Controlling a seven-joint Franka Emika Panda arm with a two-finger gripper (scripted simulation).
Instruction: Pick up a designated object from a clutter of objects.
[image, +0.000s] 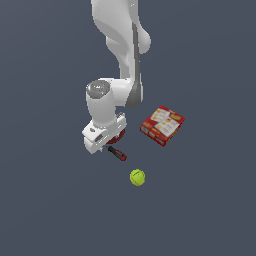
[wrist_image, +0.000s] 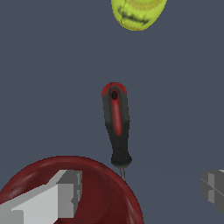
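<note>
the gripper (wrist_image: 140, 192) hangs wide open, holding nothing, one finger (wrist_image: 48, 201) over the bowl (wrist_image: 105, 192). the bowl looks stiff, light and slick; i'd pinch its rim beside the screwdriver (wrist_image: 117, 127).

The arm (image: 122, 55) reaches down near the middle of the worktop, wrist vertical. The tool (wrist_image: 140, 192) is low, its fingers (wrist_image: 57, 199) spread wide apart, nothing between them.

The red-and-black tool (wrist_image: 116, 127) is lying against the bowl's (wrist_image: 107, 192) rim at its 5 o'clock side, crowding that approach; ball (image: 137, 177) and box (image: 162, 125) are sitting well apart.
</note>
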